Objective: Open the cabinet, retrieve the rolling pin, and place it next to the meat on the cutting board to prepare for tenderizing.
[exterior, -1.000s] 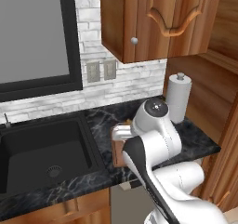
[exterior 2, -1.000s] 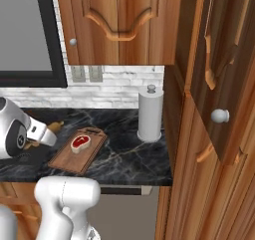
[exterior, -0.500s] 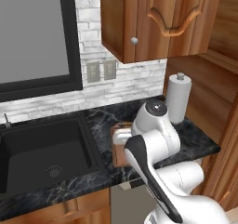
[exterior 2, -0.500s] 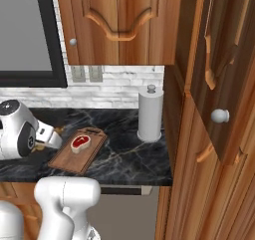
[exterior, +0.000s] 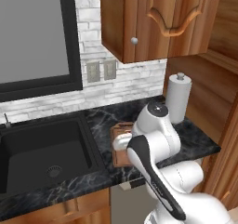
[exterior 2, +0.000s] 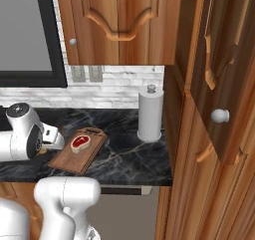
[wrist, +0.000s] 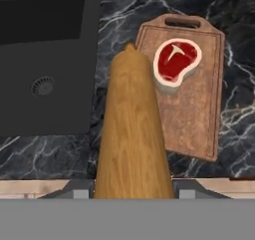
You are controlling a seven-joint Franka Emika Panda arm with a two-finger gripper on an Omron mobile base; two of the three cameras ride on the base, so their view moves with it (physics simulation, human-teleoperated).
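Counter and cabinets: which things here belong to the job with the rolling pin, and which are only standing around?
Belong to the job:
rolling pin, held in the gripper
meat
cutting board

Only standing around:
cabinet
sink
paper towel roll
wall outlets

Two base views, one downward hand view

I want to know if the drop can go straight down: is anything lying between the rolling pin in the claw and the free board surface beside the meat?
Nothing visible does. In the hand view the rolling pin hangs over the counter at the cutting board's left edge, with the meat near the board's handle end and bare wood around it.
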